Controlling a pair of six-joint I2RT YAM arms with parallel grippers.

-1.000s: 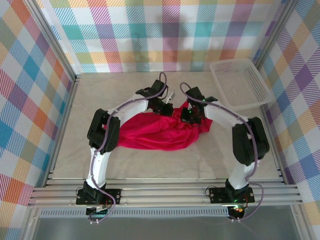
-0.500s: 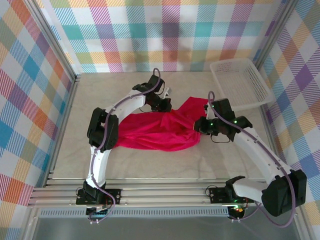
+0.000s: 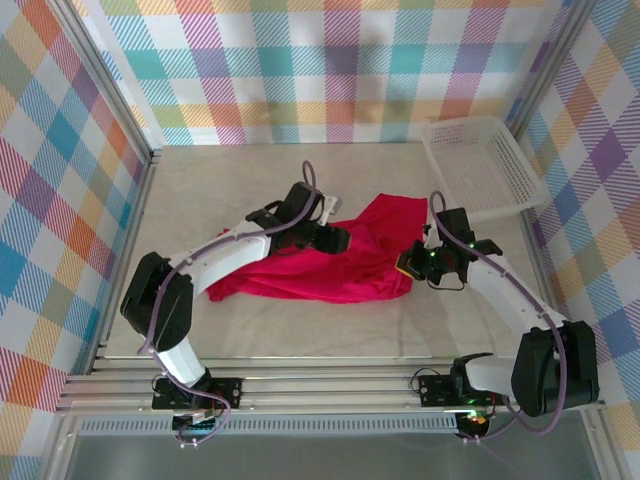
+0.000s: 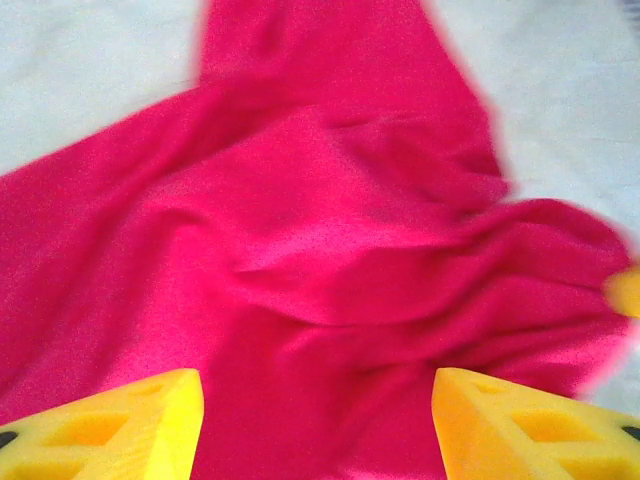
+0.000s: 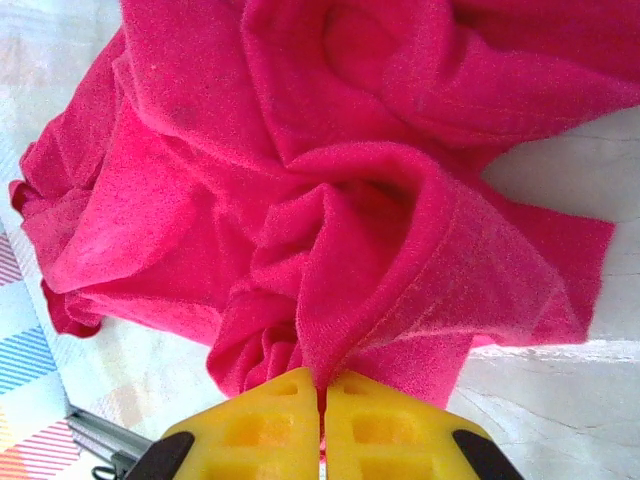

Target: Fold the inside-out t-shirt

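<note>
The right gripper (image 3: 408, 266) has been drawn away from the left gripper (image 3: 336, 238), rightward and toward the near edge, with a fold of the shirt (image 3: 320, 270) pinched in it. The shirt has been pulled out to the right, and a flap is now spread toward the far right. The left jaws have been parted, and the left arm (image 3: 200, 272) has been raised and swung leftward.
</note>
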